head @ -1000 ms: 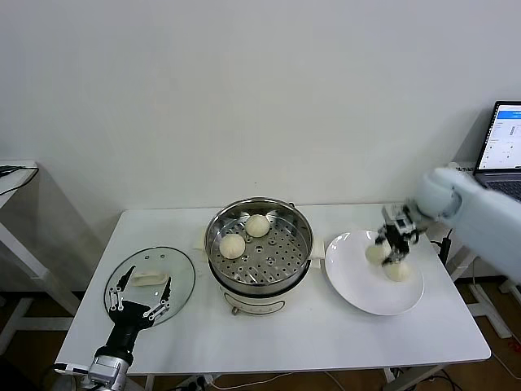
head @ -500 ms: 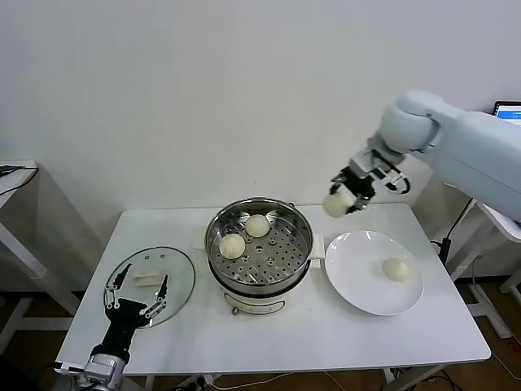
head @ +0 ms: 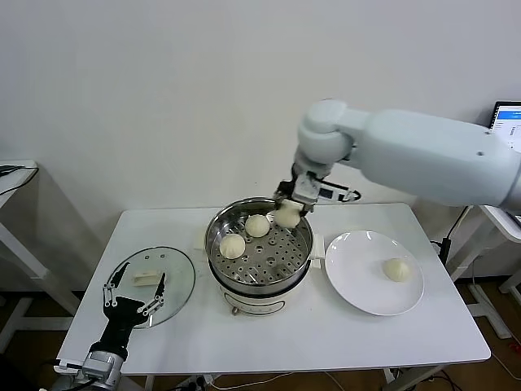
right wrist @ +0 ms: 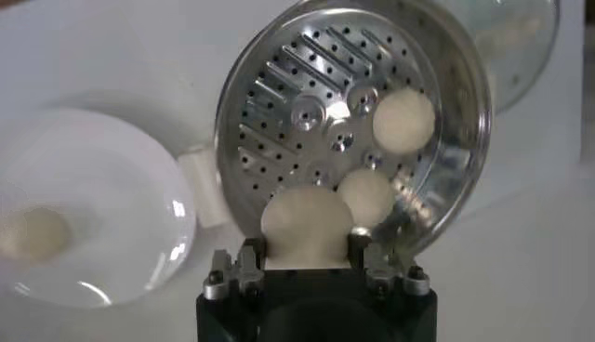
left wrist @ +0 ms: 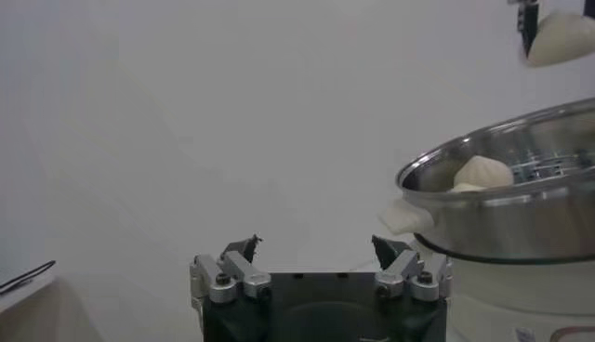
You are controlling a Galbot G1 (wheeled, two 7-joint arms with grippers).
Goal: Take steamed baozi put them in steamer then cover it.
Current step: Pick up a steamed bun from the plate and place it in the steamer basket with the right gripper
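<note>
— What sits nearest you?

— Your left gripper (head: 134, 298), at the table's (head: 326, 342) near edge around seven o'clock, fingers spread wide and holding nothing. It hovers at the near rim of the cover (head: 151, 285), which lies flat on the table (white handle facing up).

— And past that?

— The steamer (head: 259, 281) stands mid-table, with two steamed baozi (head: 233, 244) on its perforated tray, one at nine o'clock on the tray, the other (head: 258, 226) nearer twelve.

— Where's the working arm?

— Your right gripper (head: 287, 212) hangs over the steamer's far rim, at about one o'clock, clenched on a third bun (right wrist: 307, 226). That bun is above the tray, not resting on it.

— Anything left to fetch?

— One bun (head: 396, 269) lies on the white plate (head: 358, 285) at three o'clock from the steamer, well apart from either gripper.
</note>
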